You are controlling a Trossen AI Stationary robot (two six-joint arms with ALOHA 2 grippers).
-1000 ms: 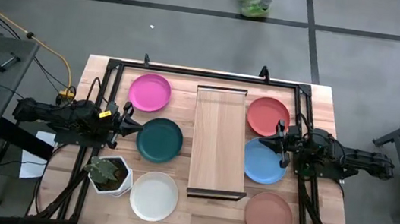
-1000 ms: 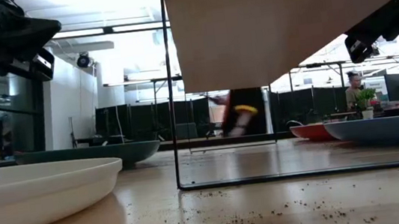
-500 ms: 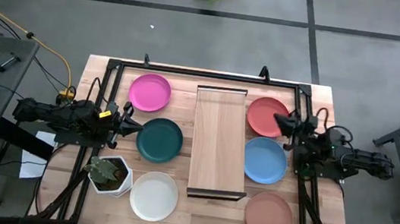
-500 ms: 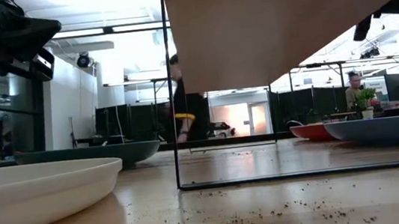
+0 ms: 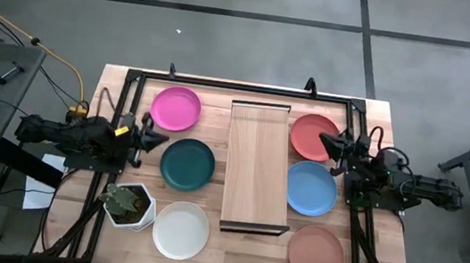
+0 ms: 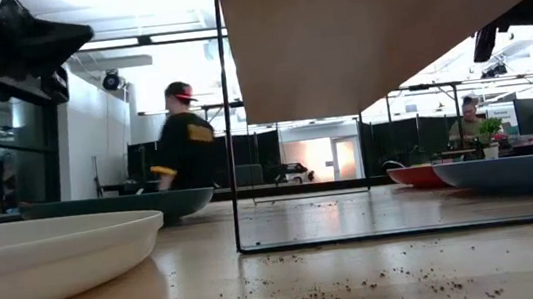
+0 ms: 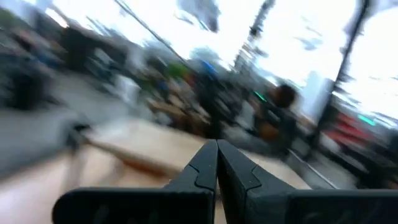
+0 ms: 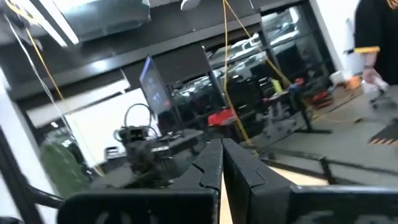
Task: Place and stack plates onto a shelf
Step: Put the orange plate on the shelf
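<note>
In the high view six plates lie flat on the table around the shelf [image 5: 258, 167]. Magenta [image 5: 175, 108], teal [image 5: 187, 163] and white [image 5: 181, 230] lie to its left. Coral red [image 5: 315, 136], light blue [image 5: 312, 188] and salmon tan [image 5: 316, 254] lie to its right. My left gripper [image 5: 162, 137] is shut and hovers between the magenta and teal plates, touching neither. My right gripper [image 5: 323, 140] is also shut, up in the air over the coral red plate. Both wrist views show fingertips closed together, left [image 7: 217, 144] and right [image 8: 222, 144].
A white hexagonal plant pot [image 5: 128, 204] stands near the white plate at the left. A dark frame rail [image 5: 241, 85] runs around the tabletop. In the low view the shelf [image 6: 355, 39] stands raised on thin dark legs. A person [image 6: 185, 144] walks in the room beyond.
My right gripper has risen from the light blue plate's far rim and swung toward the table's far edge, over the coral red plate, then held still. My left gripper has shifted slightly toward the far edge and up. No plate has moved.
</note>
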